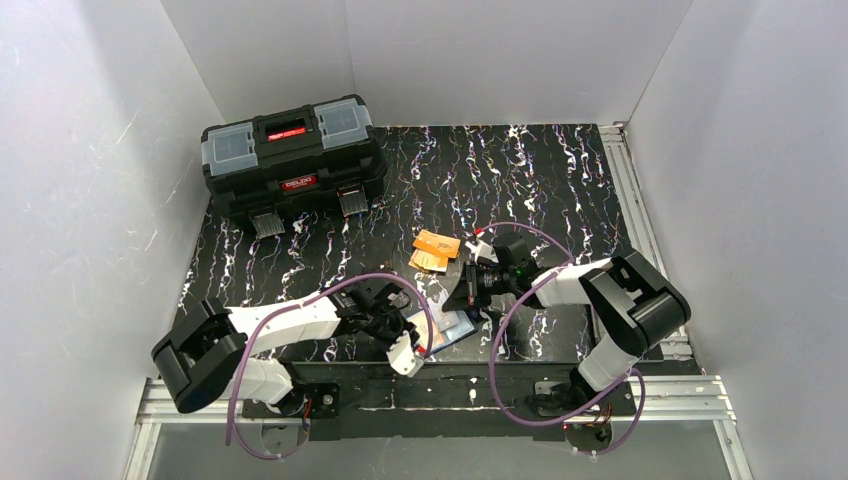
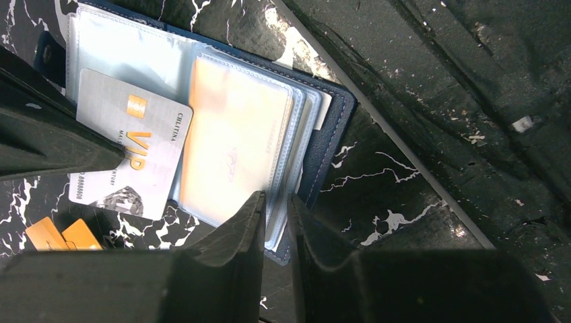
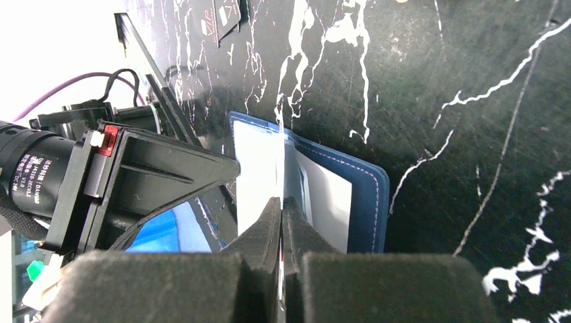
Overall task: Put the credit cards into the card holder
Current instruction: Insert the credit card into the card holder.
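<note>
The navy blue folding card holder [image 2: 331, 128] lies open at near centre, left gripper [image 2: 276, 199] pinching its clear pockets [image 2: 232, 141]; right gripper [image 3: 281, 200] clamps the whitish-grey plastic card [image 2: 145, 141] over it. Flat orange cards [image 1: 437, 250] lie just beyond.

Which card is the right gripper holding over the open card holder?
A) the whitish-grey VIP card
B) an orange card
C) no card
A: the right gripper is shut on the whitish-grey VIP card at the card holder; the orange cards lie apart.
</note>
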Action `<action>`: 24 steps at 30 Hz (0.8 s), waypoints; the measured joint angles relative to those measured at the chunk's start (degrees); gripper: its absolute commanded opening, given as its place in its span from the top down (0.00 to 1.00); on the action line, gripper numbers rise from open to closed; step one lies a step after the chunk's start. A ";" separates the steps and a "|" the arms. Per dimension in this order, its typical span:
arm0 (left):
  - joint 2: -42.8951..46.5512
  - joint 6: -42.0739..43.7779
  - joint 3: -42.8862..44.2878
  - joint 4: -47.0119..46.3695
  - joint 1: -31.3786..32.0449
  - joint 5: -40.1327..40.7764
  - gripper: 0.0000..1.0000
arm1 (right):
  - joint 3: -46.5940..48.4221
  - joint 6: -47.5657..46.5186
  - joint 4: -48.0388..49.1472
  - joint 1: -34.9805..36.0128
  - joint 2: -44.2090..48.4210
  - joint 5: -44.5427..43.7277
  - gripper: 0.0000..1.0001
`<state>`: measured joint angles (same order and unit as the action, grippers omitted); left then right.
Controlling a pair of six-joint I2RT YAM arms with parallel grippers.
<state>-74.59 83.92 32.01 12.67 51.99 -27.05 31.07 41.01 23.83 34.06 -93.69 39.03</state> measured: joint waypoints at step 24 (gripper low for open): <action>-1.33 -0.61 1.60 0.79 0.74 1.60 0.85 | -1.73 0.57 2.91 -0.31 0.55 0.22 0.99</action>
<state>-75.92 83.31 33.61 13.45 52.73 -25.45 29.34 41.58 26.74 33.76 -93.14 39.24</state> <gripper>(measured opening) 0.158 0.024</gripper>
